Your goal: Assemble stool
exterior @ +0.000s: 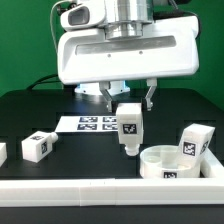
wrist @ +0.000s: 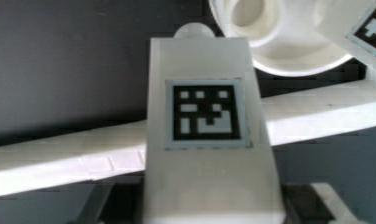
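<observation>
My gripper (exterior: 128, 100) is shut on a white blocky leg (exterior: 128, 124) and holds it upright, tag facing out, above the black table. The round ring-like seat (exterior: 165, 160) lies on the table at the exterior view's right, close beside the held leg. In the wrist view the leg (wrist: 210, 120) fills the middle, its tag showing, with my gripper (wrist: 206, 212) clamped on its near end. The seat (wrist: 283, 35) lies beyond the leg's tip. Another leg (exterior: 37, 147) lies at the exterior view's left, and one (exterior: 195, 140) leans in the seat.
The marker board (exterior: 92, 123) lies flat behind the held leg. A long white border rail (exterior: 100, 190) runs along the table's front edge and crosses under the leg in the wrist view (wrist: 69, 165). Part of another white piece (exterior: 2, 152) shows at the exterior view's far left.
</observation>
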{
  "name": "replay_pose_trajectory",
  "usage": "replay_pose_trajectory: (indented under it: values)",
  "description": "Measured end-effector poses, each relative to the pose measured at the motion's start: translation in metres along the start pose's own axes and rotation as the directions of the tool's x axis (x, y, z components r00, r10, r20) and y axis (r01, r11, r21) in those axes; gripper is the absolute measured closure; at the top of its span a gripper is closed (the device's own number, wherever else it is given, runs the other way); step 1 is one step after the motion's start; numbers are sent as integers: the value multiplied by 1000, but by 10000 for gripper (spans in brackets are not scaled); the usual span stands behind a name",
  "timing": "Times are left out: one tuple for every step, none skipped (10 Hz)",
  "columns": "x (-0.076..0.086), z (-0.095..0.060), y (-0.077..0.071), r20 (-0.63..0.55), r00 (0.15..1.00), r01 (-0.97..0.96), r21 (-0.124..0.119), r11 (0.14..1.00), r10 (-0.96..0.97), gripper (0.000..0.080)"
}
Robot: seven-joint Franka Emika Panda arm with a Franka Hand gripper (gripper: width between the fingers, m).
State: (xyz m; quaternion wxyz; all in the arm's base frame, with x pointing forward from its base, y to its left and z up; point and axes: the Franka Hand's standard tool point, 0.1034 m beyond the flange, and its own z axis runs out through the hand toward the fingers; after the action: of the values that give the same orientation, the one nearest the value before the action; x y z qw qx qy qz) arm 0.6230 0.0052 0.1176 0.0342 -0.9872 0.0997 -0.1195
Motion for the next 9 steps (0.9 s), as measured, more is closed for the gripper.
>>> replay_pose_trajectory:
  values:
    - [0, -1, -2, -1, 1000, 2, 0, 1000, -2, 462]
    - [-1, -3, -13, -4, 1000, 13, 4, 1000, -13, 462]
    - [-2, -4, -24, -6, 1000, 30, 10, 1000, -30, 462]
    - [-4, -3, -31, -11, 999, 41, 12, 999, -41, 462]
    - [-4, -1, -32, -31, 998, 46, 10, 999, -45, 462]
    - [-4, -1, -31, -42, 998, 45, 8, 999, -44, 462]
    - [-4, -1, -31, -40, 998, 45, 8, 999, -44, 462]
    - [-4, 0, -31, -40, 998, 45, 8, 999, -45, 462]
    - [-6, 1, -32, -39, 998, 48, 8, 999, -47, 462]
